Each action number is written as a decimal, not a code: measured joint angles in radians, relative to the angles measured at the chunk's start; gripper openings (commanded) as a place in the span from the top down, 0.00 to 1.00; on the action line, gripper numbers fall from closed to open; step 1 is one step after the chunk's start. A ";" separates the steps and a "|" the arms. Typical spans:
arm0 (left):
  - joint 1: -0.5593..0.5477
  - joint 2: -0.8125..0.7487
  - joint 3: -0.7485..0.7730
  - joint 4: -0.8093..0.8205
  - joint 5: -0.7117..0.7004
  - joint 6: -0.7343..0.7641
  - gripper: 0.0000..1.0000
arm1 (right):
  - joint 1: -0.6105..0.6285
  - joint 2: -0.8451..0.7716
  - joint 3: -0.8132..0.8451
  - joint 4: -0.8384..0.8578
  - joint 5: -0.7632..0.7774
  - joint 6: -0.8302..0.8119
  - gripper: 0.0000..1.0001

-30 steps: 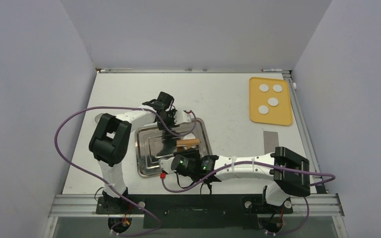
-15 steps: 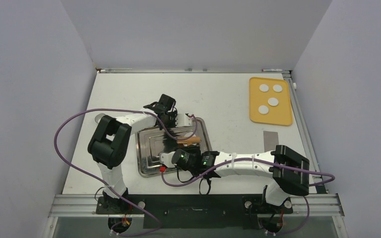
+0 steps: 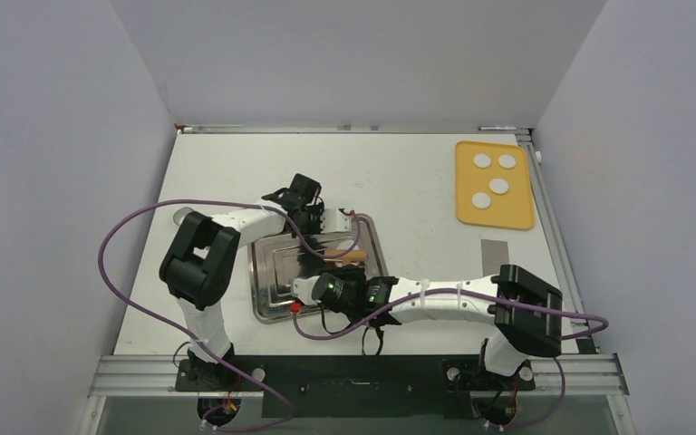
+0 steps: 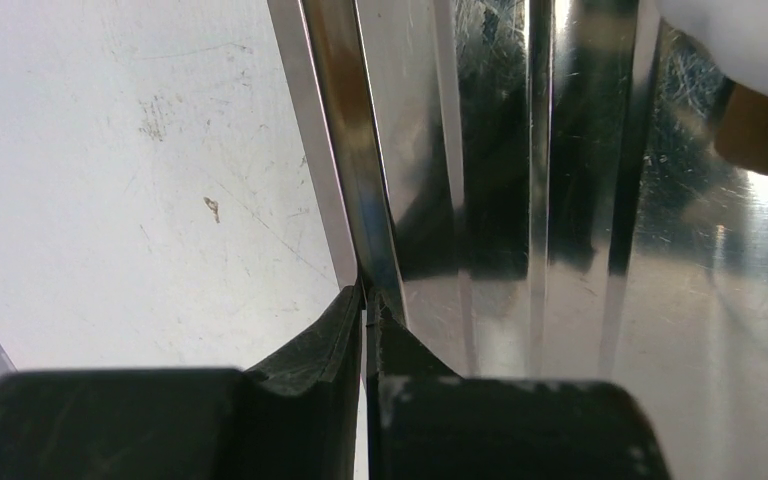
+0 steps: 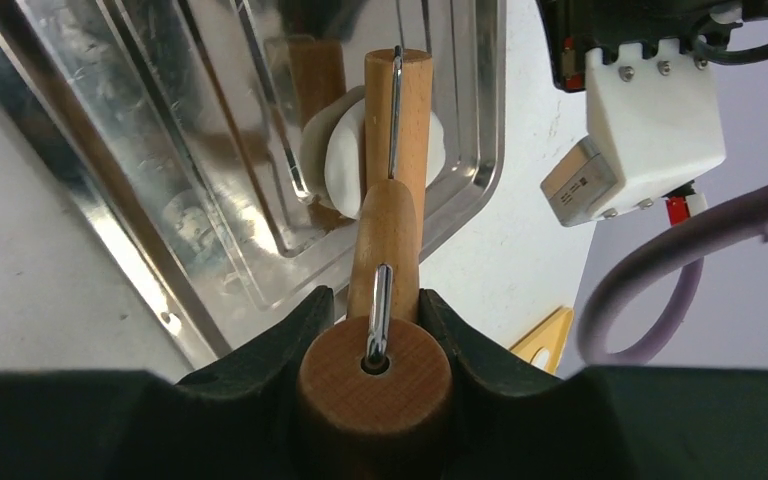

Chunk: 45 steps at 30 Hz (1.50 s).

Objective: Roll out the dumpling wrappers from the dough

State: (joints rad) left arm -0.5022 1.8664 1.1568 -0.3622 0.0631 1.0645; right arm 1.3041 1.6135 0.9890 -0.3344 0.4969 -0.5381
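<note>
A steel tray point(image 3: 272, 290) lies mid-table. My left gripper point(image 3: 305, 237) is shut on its far rim; the left wrist view shows both jaws point(image 4: 368, 300) pinched together on the thin rim point(image 4: 345, 150). My right gripper point(image 5: 373, 298) is shut on the wooden rolling pin's handle point(image 5: 374, 375). The pin's roller point(image 5: 397, 120) rests on a white lump of dough point(image 5: 332, 150) inside the tray point(image 5: 190, 190). From above the roller point(image 3: 344, 256) shows, and the dough is partly hidden. Several dumpling wrappers point(image 3: 499, 186), small white discs, lie on the yellow board point(image 3: 517, 213) at the far right.
The left arm's white wrist block point(image 5: 650, 120) hangs close beyond the tray's far edge, with purple cable point(image 5: 660, 270) beside it. A grey strip point(image 3: 494, 252) lies near the right arm's base. Walls close in the table on three sides.
The left gripper has gone from open to shut on the tray rim. The right arm has shifted slightly left and farther with the rolling pin.
</note>
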 measured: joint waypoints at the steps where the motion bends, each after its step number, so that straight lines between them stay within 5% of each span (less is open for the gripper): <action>1: 0.000 0.000 -0.002 0.005 0.000 0.003 1.00 | -0.013 0.005 0.010 0.000 -0.006 -0.002 0.92; 14: 0.000 0.000 -0.008 0.024 -0.005 0.022 1.00 | 0.089 0.023 0.000 -0.049 0.052 0.062 0.92; 30: 0.002 0.002 -0.018 0.059 -0.014 0.050 1.00 | 0.042 -0.051 0.044 -0.149 -0.051 0.071 0.92; 37: 0.009 -0.005 -0.024 0.046 0.022 0.108 1.00 | -0.034 -0.171 0.101 -0.071 -0.087 -0.049 0.92; 45: 0.034 -0.016 -0.008 -0.055 0.122 0.253 1.00 | -0.040 -0.051 0.099 -0.062 -0.079 -0.198 0.92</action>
State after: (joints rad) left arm -0.4683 1.8500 1.1484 -0.4168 0.1852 1.3178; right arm 1.2644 1.5620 1.0882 -0.3965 0.4179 -0.7361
